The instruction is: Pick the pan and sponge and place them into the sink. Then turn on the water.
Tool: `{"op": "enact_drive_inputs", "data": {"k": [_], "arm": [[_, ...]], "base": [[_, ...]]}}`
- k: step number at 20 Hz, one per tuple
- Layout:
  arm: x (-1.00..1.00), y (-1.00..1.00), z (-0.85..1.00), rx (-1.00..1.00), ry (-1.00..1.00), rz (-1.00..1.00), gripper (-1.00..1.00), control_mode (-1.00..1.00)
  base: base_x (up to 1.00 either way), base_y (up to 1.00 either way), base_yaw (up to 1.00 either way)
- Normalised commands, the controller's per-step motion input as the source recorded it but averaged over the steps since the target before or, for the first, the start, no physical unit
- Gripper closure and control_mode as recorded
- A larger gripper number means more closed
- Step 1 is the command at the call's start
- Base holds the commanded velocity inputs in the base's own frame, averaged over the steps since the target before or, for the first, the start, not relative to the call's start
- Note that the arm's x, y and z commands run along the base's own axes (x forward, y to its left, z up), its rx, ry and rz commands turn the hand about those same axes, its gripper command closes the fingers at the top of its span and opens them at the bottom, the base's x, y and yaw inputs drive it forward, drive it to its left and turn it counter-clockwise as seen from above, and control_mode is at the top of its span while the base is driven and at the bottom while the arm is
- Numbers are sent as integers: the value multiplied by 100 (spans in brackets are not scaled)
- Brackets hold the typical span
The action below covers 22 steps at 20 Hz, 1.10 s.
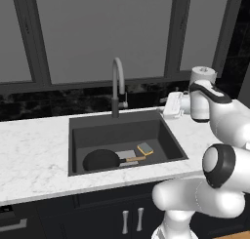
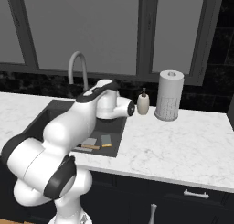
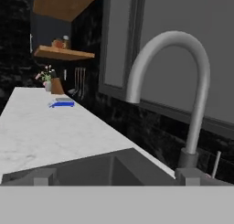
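The black pan (image 1: 100,160) lies in the dark sink (image 1: 166,135) at its front left, its wooden handle (image 2: 90,147) pointing right. The yellow sponge (image 1: 145,149) rests on the sink floor to the right of the pan, beside the pale drain plate (image 1: 126,155). The grey arched faucet (image 1: 117,82) stands behind the basin; no water runs from its spout (image 3: 133,97). My gripper (image 1: 166,108) hovers over the sink's back right corner, aimed left at the faucet. In the hand view its fingertips (image 3: 44,176) stand wide apart, open and holding nothing, with the faucet's thin side lever (image 3: 215,163) just right of them.
A soap dispenser (image 2: 143,103) and a paper towel roll (image 2: 168,102) stand on the marble counter right of the sink. Far down the left counter lie a blue object (image 3: 61,104) and a small plant (image 3: 48,79). Windows run behind the faucet.
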Motion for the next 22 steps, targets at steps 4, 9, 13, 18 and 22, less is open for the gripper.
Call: {"op": "enact_drive_inputs", "data": {"k": [4,9,13,18,22], "arm": [[0,0,0,8,2,-29,-100,-100],[0,2,0,7,0,-34,-100,-100],[0,20,0,4,-1,-28,-100,-100],[7,4,-11,8,-7,-10,-100,-100],[3,0,-21,11,-11,1,-100,-100]], "base": [[0,0,0],[0,0,0],[0,0,0],[0,0,0],[0,0,0]]}}
